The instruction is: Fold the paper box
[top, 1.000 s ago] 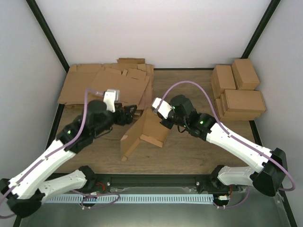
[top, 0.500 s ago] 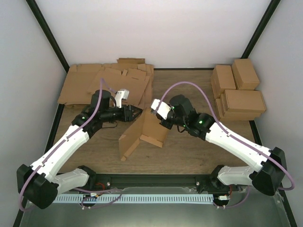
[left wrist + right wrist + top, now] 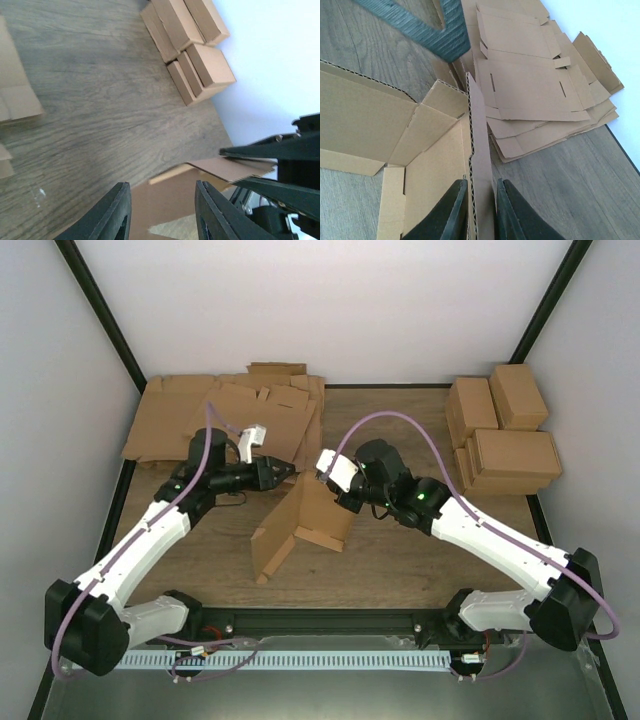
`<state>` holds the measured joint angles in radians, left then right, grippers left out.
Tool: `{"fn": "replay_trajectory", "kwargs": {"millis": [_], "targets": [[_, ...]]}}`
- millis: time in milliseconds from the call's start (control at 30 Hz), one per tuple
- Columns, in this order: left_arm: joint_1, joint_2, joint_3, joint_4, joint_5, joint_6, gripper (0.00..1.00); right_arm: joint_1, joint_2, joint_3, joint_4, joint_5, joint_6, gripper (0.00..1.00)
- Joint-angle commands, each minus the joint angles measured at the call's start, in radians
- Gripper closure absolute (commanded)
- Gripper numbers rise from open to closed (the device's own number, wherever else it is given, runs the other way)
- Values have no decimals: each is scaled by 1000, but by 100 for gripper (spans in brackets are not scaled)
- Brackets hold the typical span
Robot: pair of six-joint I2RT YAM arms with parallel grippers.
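1. Wooden worktop [image 3: 400, 560], white walls; the brown cardboard paper box [image 3: 315, 515] stands half-folded mid-worktop.
2. Right gripper [image 3: 480, 190] pinches its upright panel.
3. Left gripper [image 3: 161, 187], fingers spread, hovers just beside the box's far side, holding nothing.

The paper box [image 3: 300, 525] stands at the centre of the table [image 3: 420, 560], one panel upright. Behind it, in the upper left of the frame, lies a heap of flat sheets [image 3: 225, 420], apparently overhanging the table's left edge. In the upper right, well apart, closed boxes [image 3: 503, 430] sit clustered together.
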<state>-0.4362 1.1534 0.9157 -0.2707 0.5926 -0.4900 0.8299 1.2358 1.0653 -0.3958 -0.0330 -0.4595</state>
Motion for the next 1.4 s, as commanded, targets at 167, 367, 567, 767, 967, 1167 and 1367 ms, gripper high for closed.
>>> {"fn": "replay_trajectory", "kwargs": {"millis": [167, 367, 567, 767, 967, 1167, 1367], "targets": [[86, -35, -82, 122, 101, -97, 62, 11, 18, 49, -17, -11, -4, 82], [70, 17, -111, 158, 184, -83, 61, 11, 21, 50, -14, -16, -8, 81], [41, 31, -125, 179, 186, -87, 61, 12, 27, 54, -14, -18, -10, 81], [19, 75, -123, 185, 199, -87, 62, 13, 31, 52, -11, -31, -2, 81], [-2, 92, -120, 179, 196, -76, 62, 16, 40, 54, -12, -37, 7, 81], [-2, 91, -123, 150, 146, -48, 63, 21, 37, 66, -20, -43, 21, 78], [-2, 82, -126, 116, 120, -17, 68, 20, -8, 96, -17, -40, 102, 71]]}}
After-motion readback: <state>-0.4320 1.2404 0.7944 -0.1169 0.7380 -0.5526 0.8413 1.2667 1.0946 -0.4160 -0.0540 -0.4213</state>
